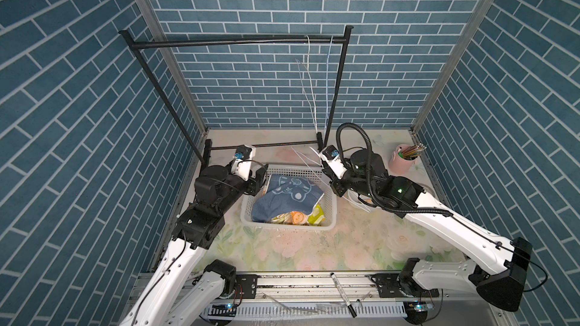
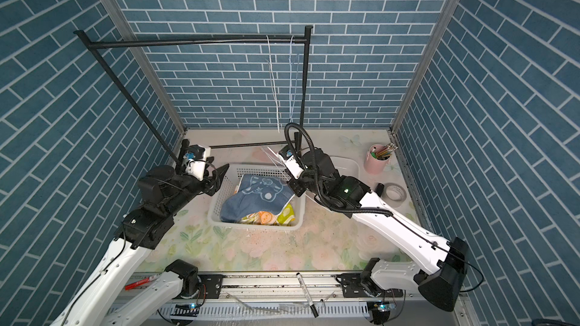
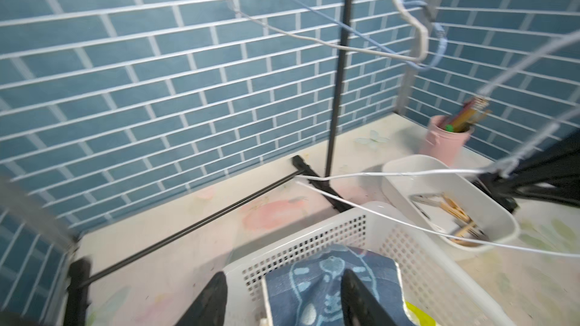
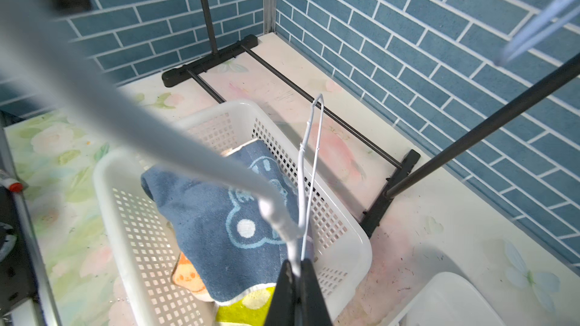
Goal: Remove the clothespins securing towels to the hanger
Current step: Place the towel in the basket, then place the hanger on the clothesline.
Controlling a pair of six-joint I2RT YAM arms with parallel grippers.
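Three towels heaped in basket, none pinned | clothespins in tray | left claw half open, empty, over basket | right claw clamped on wire hanger | step: seemingly wrap-up | next: rehang or set down, wire kept clear of basket

Towels heaped in basket — tan clothespins in tray.

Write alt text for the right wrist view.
The right gripper is shut on a white wire hanger above a basket. In it a blue towel lies over an orange towel and a yellow-green towel; a black rack stands beyond.
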